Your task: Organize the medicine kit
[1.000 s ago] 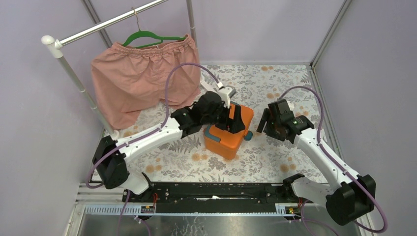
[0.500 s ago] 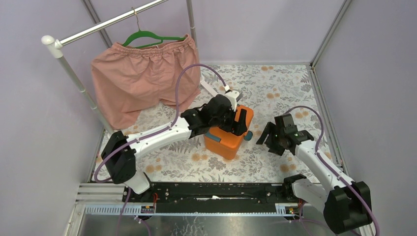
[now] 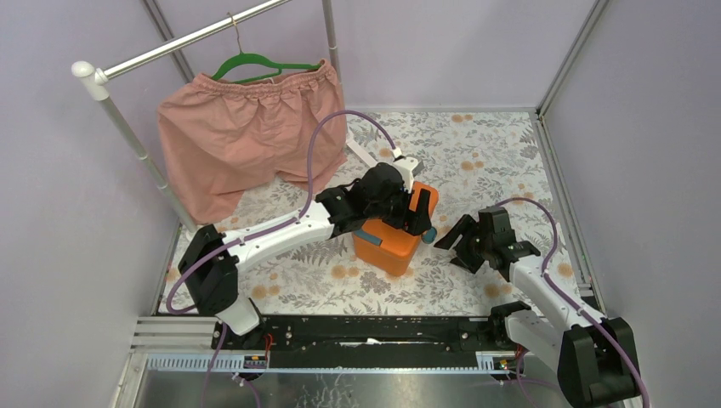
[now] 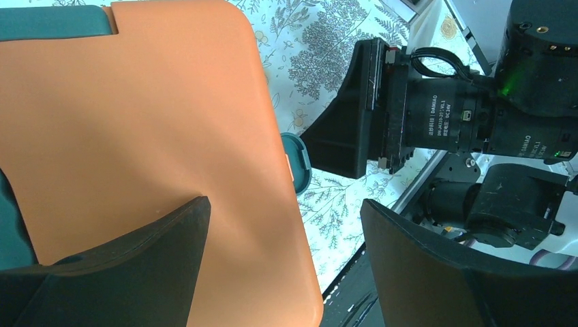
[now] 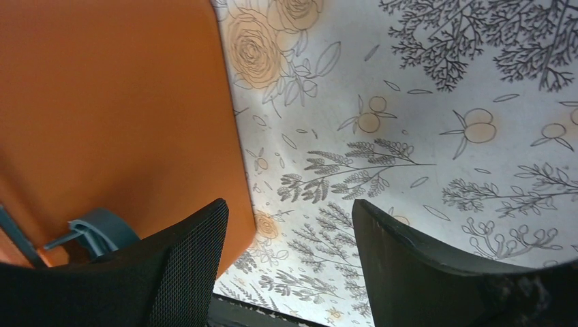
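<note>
1. The orange medicine kit (image 3: 387,246) stands upright near the middle of the floral tabletop (image 3: 476,153), with both arms crowded at its right side.
2. Likely hazard: the left claw (image 4: 285,211) straddles only the lid's right edge. Closing there could catch a thin lip, which may slip free or tip the box.
3. Second hazard: the right claw (image 5: 287,208) hangs low just beside the same side of the kit, near the teal fitting (image 4: 298,162). With the two wrists this close, a careless push from either could knock them together or shove the kit across the cloth.
4. Left claw: spread wide and holding nothing. One finger is over the orange lid and the other is past its edge. Whether the first finger touches the lid cannot be told.
5. Right claw: also parted and holding nothing, with bare tabletop between its fingers and the kit's wall alongside its left finger.
</note>
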Available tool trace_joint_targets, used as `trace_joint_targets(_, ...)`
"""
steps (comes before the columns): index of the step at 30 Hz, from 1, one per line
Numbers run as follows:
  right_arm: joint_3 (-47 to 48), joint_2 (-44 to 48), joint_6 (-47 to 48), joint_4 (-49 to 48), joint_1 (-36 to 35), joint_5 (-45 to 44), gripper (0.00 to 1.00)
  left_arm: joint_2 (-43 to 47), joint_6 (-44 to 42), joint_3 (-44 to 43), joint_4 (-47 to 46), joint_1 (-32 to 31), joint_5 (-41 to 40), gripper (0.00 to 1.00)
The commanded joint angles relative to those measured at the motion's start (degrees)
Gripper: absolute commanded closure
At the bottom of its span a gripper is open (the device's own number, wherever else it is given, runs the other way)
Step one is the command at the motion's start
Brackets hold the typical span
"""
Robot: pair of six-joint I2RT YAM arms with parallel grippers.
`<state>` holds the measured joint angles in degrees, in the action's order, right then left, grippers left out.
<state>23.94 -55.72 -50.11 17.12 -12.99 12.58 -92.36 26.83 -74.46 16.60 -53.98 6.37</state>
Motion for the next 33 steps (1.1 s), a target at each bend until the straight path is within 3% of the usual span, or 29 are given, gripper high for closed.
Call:
trace_joint_targets(1, -0.9, 1.2, -2.2, -4.5, 0.7, 2.1, 0.25, -1.0, -1.0, -1.0, -0.7, -0.7, 1.7, 0.11)
trace_joint_targets(24, -6.1, 2.9, -7.1, -19.8, 1.1, 7.1, 0.25, -2.2, 0.2, 0.4, -0.3, -0.7, 0.7, 0.12)
trace_joint_targets(33, -5.7, 9.1, -6.9, -18.9, 1.1, 8.0, 0.24, -2.5, 0.2, 0.4, -0.1, -0.7, 0.7, 0.12)
